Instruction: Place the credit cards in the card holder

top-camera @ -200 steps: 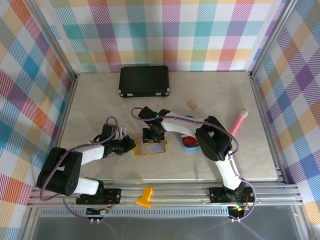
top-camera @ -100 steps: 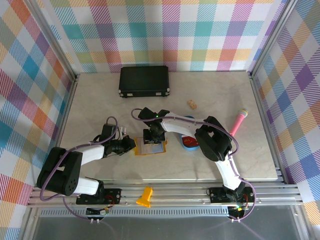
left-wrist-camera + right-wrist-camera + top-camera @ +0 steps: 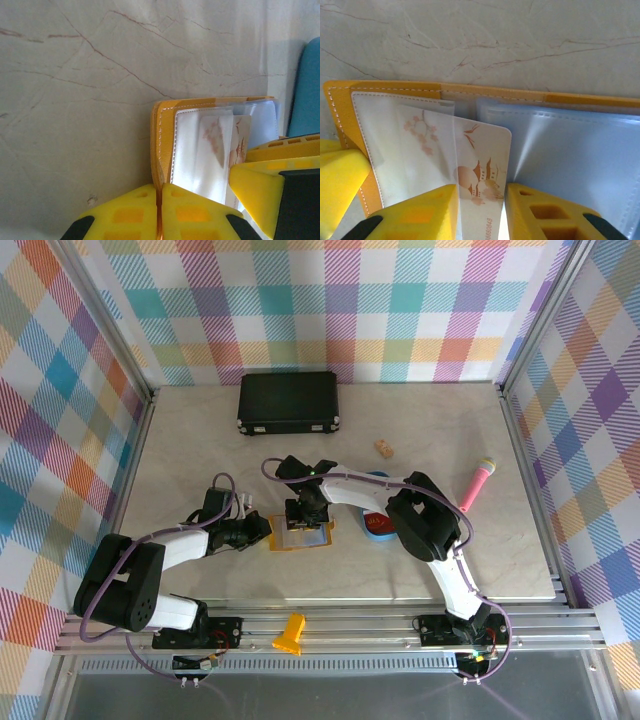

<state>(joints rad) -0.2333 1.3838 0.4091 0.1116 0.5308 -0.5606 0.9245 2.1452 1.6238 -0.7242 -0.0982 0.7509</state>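
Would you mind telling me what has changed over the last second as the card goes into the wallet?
Very little. The right gripper has crept slightly down and to the left in the top view, pushing the pale card part-way into a clear pocket of the card holder. The left gripper stays clamped on the wallet's edge. The black case and blue tray have not moved.

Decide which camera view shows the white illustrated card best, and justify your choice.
The right wrist view: the card lies close up between the right jaws, partly slid under a clear pocket of the yellow card holder. The left wrist view shows it partly. From the top view it's too small to make out.
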